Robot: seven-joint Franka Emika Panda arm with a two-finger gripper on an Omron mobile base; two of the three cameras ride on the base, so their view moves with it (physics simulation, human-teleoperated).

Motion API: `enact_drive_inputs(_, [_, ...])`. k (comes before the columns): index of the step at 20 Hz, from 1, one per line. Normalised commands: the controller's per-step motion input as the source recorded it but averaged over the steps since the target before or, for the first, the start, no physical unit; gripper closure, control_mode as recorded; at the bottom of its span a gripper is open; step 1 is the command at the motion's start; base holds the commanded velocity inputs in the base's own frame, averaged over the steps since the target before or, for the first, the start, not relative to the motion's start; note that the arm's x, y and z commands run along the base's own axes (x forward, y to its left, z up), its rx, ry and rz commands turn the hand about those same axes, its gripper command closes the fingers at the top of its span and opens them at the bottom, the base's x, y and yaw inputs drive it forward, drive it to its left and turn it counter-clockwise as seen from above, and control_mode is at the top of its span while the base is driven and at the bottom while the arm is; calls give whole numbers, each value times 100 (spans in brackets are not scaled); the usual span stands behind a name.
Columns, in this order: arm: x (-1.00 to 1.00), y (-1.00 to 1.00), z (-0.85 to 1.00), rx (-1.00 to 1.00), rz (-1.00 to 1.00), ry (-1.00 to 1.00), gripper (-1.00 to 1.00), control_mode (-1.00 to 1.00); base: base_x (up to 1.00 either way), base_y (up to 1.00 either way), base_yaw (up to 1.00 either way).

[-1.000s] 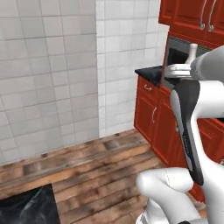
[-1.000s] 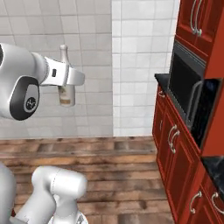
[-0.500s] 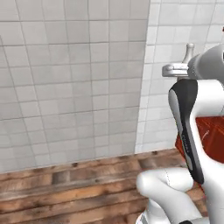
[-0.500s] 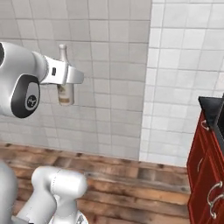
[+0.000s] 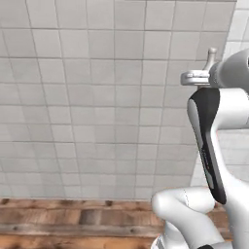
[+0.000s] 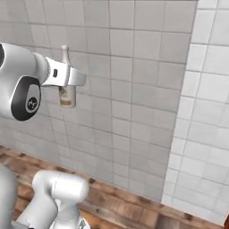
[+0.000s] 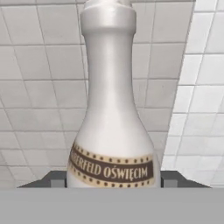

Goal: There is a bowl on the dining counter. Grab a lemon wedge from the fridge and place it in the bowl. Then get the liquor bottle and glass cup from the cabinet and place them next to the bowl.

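My gripper [image 7: 112, 180] is shut on the liquor bottle [image 7: 111, 127], a white bottle with a brown lettered band, gripped high on its body. In the right base view the bottle [image 6: 67, 91] hangs upright in the gripper [image 6: 67, 79], held high in front of a tiled wall. The left base view shows the bottle neck [image 5: 211, 56] standing above the gripper [image 5: 195, 78]. The bowl, dining counter, lemon wedge, fridge, glass cup and cabinet are out of view.
A wall of pale grey tiles [image 5: 97, 97] stands straight ahead, with a corner to a whiter tiled wall [image 6: 201, 112] on the right. Wooden floor [image 5: 73, 219] runs along the foot of the wall.
The base has turned, so the whole picture has shifted: the red cabinets and oven have slid out to the right. The bottle stays in the shut gripper.
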Motion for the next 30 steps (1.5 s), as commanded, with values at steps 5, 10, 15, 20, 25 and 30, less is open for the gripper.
enact_drive_inputs(5, [0,0,0,0,0,0,100,100,100,-1,68])
enact_drive_inputs(10, [0,0,0,0,0,0,100,100,99,0,78])
enact_drive_inputs(15, [0,0,0,0,0,0,100,100,98,0,78])
enact_drive_inputs(20, [0,0,0,0,0,0,100,100,100,0,76])
enact_drive_inputs(25, [0,0,0,0,0,0,100,100,100,0,72])
enact_drive_inputs(30, [0,0,0,0,0,0,100,100,100,0,68])
